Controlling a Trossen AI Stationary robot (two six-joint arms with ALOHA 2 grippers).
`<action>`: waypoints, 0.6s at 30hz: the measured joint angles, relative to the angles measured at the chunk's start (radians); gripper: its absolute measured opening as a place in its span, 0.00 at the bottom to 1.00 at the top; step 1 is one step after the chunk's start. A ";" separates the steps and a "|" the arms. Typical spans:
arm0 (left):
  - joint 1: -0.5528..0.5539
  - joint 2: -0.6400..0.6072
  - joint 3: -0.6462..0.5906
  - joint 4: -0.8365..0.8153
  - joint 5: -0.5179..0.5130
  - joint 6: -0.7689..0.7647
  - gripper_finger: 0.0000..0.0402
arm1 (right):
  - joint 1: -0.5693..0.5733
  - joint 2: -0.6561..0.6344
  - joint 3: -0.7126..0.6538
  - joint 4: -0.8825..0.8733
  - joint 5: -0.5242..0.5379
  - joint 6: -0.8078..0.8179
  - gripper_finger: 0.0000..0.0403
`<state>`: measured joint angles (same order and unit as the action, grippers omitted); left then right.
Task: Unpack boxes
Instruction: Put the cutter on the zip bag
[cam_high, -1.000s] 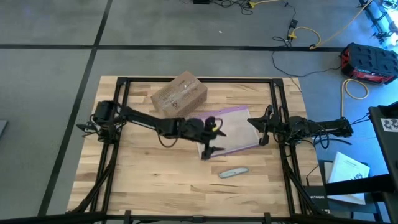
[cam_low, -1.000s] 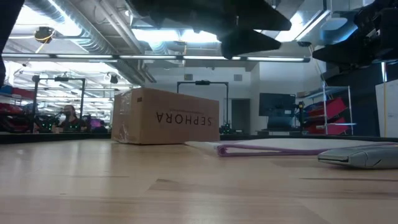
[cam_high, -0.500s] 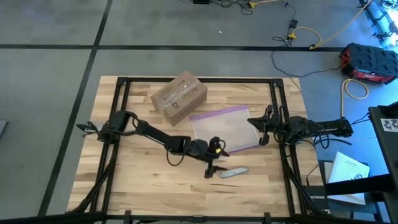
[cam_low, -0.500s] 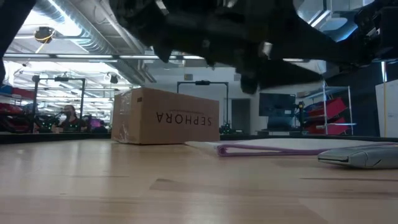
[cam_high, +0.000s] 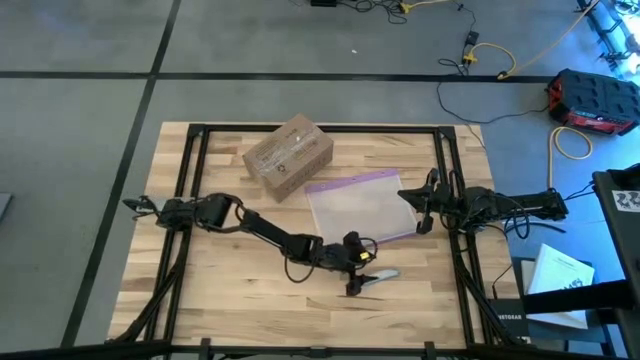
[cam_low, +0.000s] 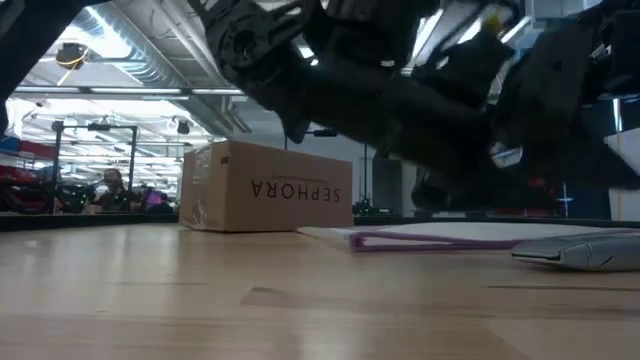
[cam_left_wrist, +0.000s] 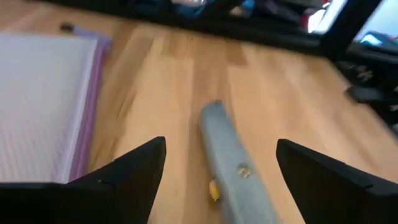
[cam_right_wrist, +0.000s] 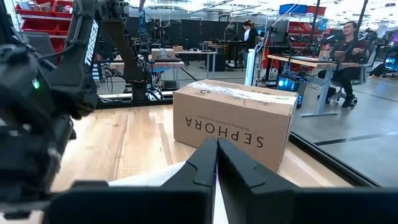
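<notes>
The brown box (cam_high: 288, 155) with "SEPHORA" lettering (cam_low: 297, 190) rests on its base at the far middle of the table, flaps closed; the right wrist view also shows the box (cam_right_wrist: 233, 121). My left gripper (cam_high: 358, 277) is open and low over the table. Its two fingers (cam_left_wrist: 124, 177) stand on either side of a grey knife-like tool (cam_left_wrist: 230, 165) without touching it. My right gripper (cam_right_wrist: 217, 168) is shut at the table's right side (cam_high: 418, 207), pointing level toward the box.
A clear bag with a purple zip edge (cam_high: 362, 205) lies flat between the box and the grey tool (cam_high: 377, 279), just left of my left fingers in the left wrist view (cam_left_wrist: 43, 106). The black frame rails (cam_high: 195, 180) run along both sides. People sit in the room beyond.
My left gripper has moved from above the clear bag toward the table's near edge and somewhat right, sinking low and rolling a little. It now straddles the grey tool and has stayed open. The box, the bag and the tool have not moved.
</notes>
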<state>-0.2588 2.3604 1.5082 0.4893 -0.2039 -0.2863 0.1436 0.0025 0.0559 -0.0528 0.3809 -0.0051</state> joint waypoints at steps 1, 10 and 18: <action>0.001 0.000 0.001 -0.003 -0.002 -0.010 0.73 | 0.000 0.000 0.000 0.002 0.000 0.000 0.00; -0.034 -0.004 0.003 -0.061 -0.002 -0.021 0.73 | 0.000 0.000 0.000 0.002 0.000 0.030 0.00; -0.065 -0.004 0.003 -0.150 -0.002 -0.021 0.73 | 0.000 0.000 0.000 -0.002 0.000 0.080 0.00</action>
<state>-0.3237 2.3562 1.5111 0.3388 -0.2058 -0.3072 0.1437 0.0024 0.0559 -0.0547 0.3809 0.0753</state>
